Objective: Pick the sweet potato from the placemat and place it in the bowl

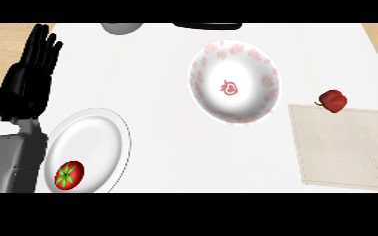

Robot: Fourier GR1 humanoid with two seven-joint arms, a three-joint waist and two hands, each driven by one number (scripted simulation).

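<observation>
A white bowl (235, 82) with a pink flower pattern stands in the middle of the counter. A beige placemat (336, 147) lies at the right edge. A small red pepper-like vegetable (334, 100) sits at the placemat's far edge. This is the sweet potato. My left hand (31, 77) rests open at the left edge, fingers straight and pointing up. My right hand is out of the view.
A white plate (92, 140) at the lower left carries a red tomato (69, 175) with a green stem. A grey object (122, 28) and a dark one (208, 25) peek in at the top edge.
</observation>
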